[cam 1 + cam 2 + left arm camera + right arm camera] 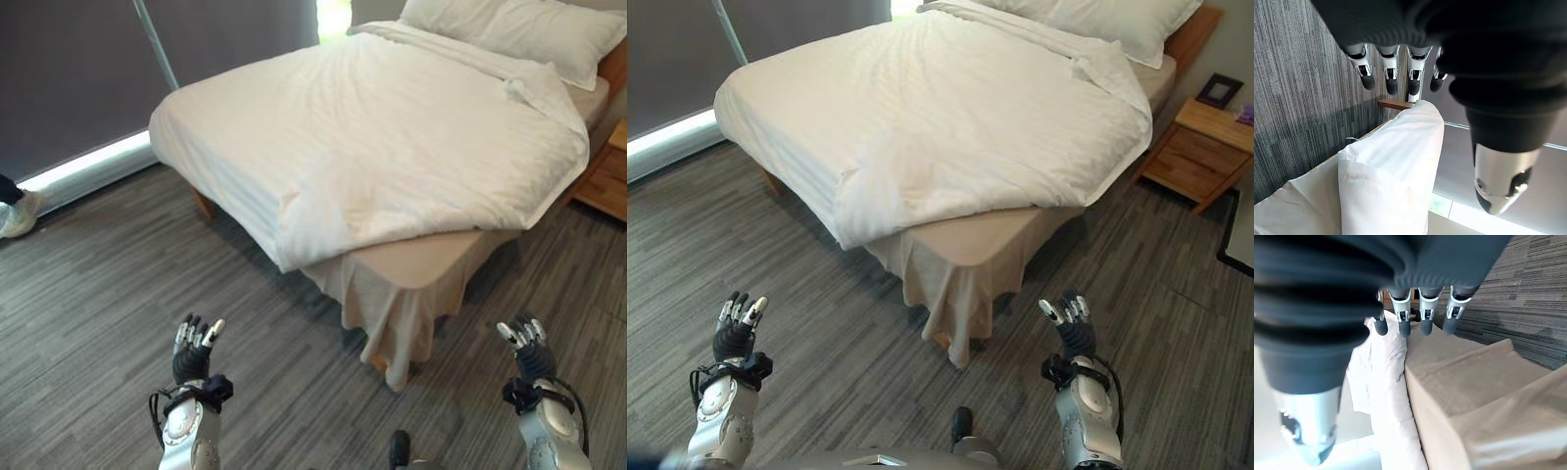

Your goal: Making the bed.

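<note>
Duvet is spread over the bed, but its near corner is pulled back and the mattress corner is bared. Left hand and right hand are held empty above the floor, fingers apart. An approach is judged underway; that corner should be gripped next.

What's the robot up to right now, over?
Left hand and right hand open, raised over the grey floor, holding nothing. White duvet skewed, near beige mattress corner uncovered. Nothing in the way.
</note>
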You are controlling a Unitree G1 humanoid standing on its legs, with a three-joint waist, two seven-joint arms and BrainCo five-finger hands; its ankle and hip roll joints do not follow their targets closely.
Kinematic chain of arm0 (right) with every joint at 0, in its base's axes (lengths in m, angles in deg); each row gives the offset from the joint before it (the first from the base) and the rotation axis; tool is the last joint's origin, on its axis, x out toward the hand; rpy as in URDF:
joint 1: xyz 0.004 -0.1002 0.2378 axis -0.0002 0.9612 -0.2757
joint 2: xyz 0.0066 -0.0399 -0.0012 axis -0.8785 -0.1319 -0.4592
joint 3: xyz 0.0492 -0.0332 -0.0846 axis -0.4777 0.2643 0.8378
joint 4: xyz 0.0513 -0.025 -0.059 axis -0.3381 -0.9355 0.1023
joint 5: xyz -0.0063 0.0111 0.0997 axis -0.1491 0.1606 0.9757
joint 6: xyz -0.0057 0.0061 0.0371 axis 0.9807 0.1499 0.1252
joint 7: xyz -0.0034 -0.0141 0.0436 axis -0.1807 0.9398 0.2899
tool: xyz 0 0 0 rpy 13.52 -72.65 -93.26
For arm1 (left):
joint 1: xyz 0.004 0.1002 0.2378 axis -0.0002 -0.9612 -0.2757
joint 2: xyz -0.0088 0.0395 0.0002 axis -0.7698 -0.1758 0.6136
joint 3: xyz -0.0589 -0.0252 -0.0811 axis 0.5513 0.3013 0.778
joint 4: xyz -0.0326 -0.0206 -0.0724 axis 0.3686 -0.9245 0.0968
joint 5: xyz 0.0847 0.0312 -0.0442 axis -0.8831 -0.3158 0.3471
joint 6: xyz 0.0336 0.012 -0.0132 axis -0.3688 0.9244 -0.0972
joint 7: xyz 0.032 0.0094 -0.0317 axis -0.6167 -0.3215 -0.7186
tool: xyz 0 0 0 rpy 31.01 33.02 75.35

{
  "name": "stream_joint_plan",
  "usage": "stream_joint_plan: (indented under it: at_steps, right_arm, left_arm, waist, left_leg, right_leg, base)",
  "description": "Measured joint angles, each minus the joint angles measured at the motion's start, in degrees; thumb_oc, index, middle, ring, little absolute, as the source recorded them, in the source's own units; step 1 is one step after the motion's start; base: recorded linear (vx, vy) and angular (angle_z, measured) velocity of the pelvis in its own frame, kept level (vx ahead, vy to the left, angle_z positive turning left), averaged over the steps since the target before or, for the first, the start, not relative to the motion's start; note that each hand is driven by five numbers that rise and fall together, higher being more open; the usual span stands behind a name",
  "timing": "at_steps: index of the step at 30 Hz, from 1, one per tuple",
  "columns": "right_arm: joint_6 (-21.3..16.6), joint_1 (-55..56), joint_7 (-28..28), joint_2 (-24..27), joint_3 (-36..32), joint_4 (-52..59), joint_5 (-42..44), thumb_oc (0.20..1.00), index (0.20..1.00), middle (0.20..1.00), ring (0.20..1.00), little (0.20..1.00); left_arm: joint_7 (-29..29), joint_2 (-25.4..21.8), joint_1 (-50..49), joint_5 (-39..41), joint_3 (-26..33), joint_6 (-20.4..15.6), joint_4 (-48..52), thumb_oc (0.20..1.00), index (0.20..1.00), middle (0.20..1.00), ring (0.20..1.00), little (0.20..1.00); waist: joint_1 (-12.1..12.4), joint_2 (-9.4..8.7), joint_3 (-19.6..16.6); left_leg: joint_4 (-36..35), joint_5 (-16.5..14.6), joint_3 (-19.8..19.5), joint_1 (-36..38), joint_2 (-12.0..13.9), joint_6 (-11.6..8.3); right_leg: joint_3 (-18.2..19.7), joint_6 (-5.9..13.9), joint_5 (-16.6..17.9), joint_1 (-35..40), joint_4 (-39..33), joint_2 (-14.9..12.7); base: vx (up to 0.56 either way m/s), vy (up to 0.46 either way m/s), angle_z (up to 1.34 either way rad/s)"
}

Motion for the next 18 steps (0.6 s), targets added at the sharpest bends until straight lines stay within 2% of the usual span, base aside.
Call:
stream_joint_plan:
  at_steps: [1, 3, 4, 5, 6, 7, 10, 11, 13, 14, 15, 17, 18]
  right_arm:
    - [0.0, -1.6, 0.0, 0.5, -0.1, -0.1, 0.0, 1.000, 1.000, 1.000, 1.000, 1.000]
    - [0.0, -2.3, 0.0, 0.6, 0.0, -0.1, -0.1, 1.000, 1.000, 1.000, 1.000, 1.000]
    - [0.0, -3.3, 0.0, 0.6, 0.1, 0.0, -0.1, 1.000, 1.000, 1.000, 1.000, 1.000]
    - [0.1, -2.3, 0.2, 0.7, 0.2, -0.3, -0.5, 1.000, 1.000, 1.000, 1.000, 1.000]
    - [0.3, -0.8, 0.4, 0.8, 0.2, -0.1, -0.6, 1.000, 1.000, 1.000, 1.000, 1.000]
    - [0.3, 0.0, 0.7, 0.8, 0.1, 0.0, -0.6, 1.000, 1.000, 1.000, 1.000, 1.000]
    - [0.4, 2.4, 1.4, 0.9, 0.1, 0.1, -0.6, 1.000, 1.000, 1.000, 1.000, 1.000]
    - [0.4, 3.1, 1.9, 0.9, 0.2, 0.2, -0.5, 1.000, 1.000, 1.000, 1.000, 1.000]
    - [0.4, 4.0, 2.0, 0.9, 0.2, 0.5, -0.5, 1.000, 1.000, 1.000, 1.000, 1.000]
    - [0.4, 3.7, 1.9, 1.3, 0.1, 0.1, -0.3, 1.000, 1.000, 1.000, 1.000, 1.000]
    - [0.3, 2.8, 2.0, 1.5, 0.2, 0.2, 0.1, 1.000, 1.000, 1.000, 1.000, 1.000]
    - [0.2, 1.4, 2.1, 1.8, 0.2, 0.4, 0.1, 1.000, 1.000, 1.000, 1.000, 1.000]
    - [0.2, 0.6, 2.1, 2.4, 0.1, 0.0, 0.2, 1.000, 1.000, 1.000, 1.000, 1.000]
  left_arm:
    - [0.0, 0.1, 1.1, 0.0, -0.5, 0.0, -1.0, 1.000, 1.000, 1.000, 1.000, 1.000]
    - [0.0, 0.1, 2.5, -0.1, -0.4, 0.0, -1.3, 1.000, 1.000, 1.000, 1.000, 1.000]
    - [-0.1, 0.1, 3.1, -0.1, -0.3, 0.0, -1.7, 1.000, 1.000, 1.000, 1.000, 1.000]
    - [-0.1, 0.3, 3.2, -0.4, -0.6, 0.0, -2.0, 1.000, 1.000, 1.000, 1.000, 1.000]
    - [-0.1, 0.1, 2.1, -1.9, -0.6, -0.1, -1.4, 1.000, 1.000, 1.000, 1.000, 1.000]
    - [-0.1, 0.0, 2.0, -2.2, -0.4, -0.1, -1.4, 1.000, 1.000, 1.000, 1.000, 1.000]
    - [-0.2, -0.4, 1.9, -2.2, 0.9, 0.0, -1.3, 1.000, 1.000, 1.000, 1.000, 1.000]
    - [-0.3, -0.6, 2.4, -2.2, 1.6, 0.0, -1.2, 1.000, 1.000, 1.000, 1.000, 1.000]
    - [-0.2, -1.4, 2.7, -2.2, 1.1, -0.1, -1.0, 1.000, 1.000, 1.000, 1.000, 1.000]
    - [-0.2, -0.6, 2.6, -2.2, 0.7, -0.1, -1.4, 1.000, 1.000, 1.000, 1.000, 1.000]
    - [-0.1, -0.1, 1.7, -2.1, 0.4, -0.1, -1.3, 1.000, 1.000, 1.000, 1.000, 1.000]
    - [0.0, 0.0, 1.7, -2.0, 0.5, -0.1, -0.9, 1.000, 1.000, 1.000, 1.000, 1.000]
    - [0.3, -0.2, 2.3, -1.7, 0.6, -0.1, -1.0, 1.000, 1.000, 1.000, 1.000, 1.000]
  waist:
    - [-0.2, 1.56, 1.3]
    - [-0.7, 2.13, 2.7]
    - [-0.6, 2.61, 3.8]
    - [-2.0, 3.44, 4.4]
    - [-2.2, 3.94, 4.1]
    - [-2.0, 3.67, 4.0]
    - [-1.9, 2.82, 3.6]
    - [-2.0, 2.36, 3.3]
    - [-3.4, 1.24, 3.0]
    - [-3.5, 1.17, 2.7]
    - [-3.0, 2.38, 2.0]
    - [-2.1, 2.47, 2.0]
    - [-1.7, 1.81, 2.1]
  left_leg:
    - [0.3, 0.2, 1.0, -0.2, 0.9, 0.94]
    - [0.8, -0.2, 2.9, -0.3, -0.5, 2.54]
    - [1.6, -0.4, 3.5, -0.4, 0.3, 3.57]
    - [2.4, -1.4, 3.1, -0.3, 0.1, 4.00]
    - [2.1, -1.2, 3.3, -0.2, -0.1, 4.20]
    - [2.2, -1.2, 3.5, -0.2, 0.0, 4.22]
    - [2.2, -0.8, 3.3, -0.7, -0.2, 4.12]
    - [2.3, -0.7, 2.9, -1.3, 0.3, 3.53]
    - [2.1, 0.0, 1.6, -1.2, -0.2, 2.53]
    - [2.0, -0.3, 1.3, -0.2, 0.5, 1.80]
    - [2.9, -1.2, 1.7, -0.1, 2.0, 0.44]
    - [5.7, -1.1, 1.7, -0.9, 2.9, 0.30]
    - [11.7, -1.8, 1.5, -3.5, 3.3, -0.74]
  right_leg:
    - [-0.1, 0.78, -0.3, -3.0, 6.0, -0.3]
    - [-0.9, 1.88, 0.4, -7.0, 12.8, -1.6]
    - [-1.6, 2.83, 0.3, -8.2, 15.4, -2.5]
    - [-3.8, 2.81, -0.7, -10.0, 20.6, -3.7]
    - [-4.3, 2.48, -2.8, -11.6, 25.3, -4.3]
    - [-4.4, 2.84, -3.7, -11.9, 26.2, -4.8]
    - [-7.6, 2.98, -6.3, -11.0, 23.5, -4.6]
    - [-9.2, 2.74, -7.8, -9.9, 19.9, -3.3]
    - [-9.4, 2.36, -7.1, -6.7, 14.6, -2.5]
    - [-9.3, 0.00, -5.2, -4.2, 11.2, -0.9]
    - [-9.5, -0.67, -5.3, -2.9, 8.9, 1.1]
    - [-9.5, -1.79, -5.0, -1.6, 7.0, 2.3]
    - [-9.5, -2.50, -4.6, -0.6, 5.3, 2.5]
  base:
    - [0.02, 0.247, -0.07]
    - [0.09, 0.240, -0.31]
    - [0.17, 0.112, -0.28]
    - [0.17, 0.056, -0.11]
    - [0.20, 0.015, -0.07]
    - [0.23, -0.034, -0.12]
    - [0.23, -0.076, -0.08]
    - [0.19, -0.122, 0.14]
    - [0.20, -0.139, 0.40]
    - [0.18, -0.127, 0.19]
    - [0.16, -0.153, -0.01]
    - [0.07, -0.148, -0.08]
    - [0.04, -0.203, 0.01]
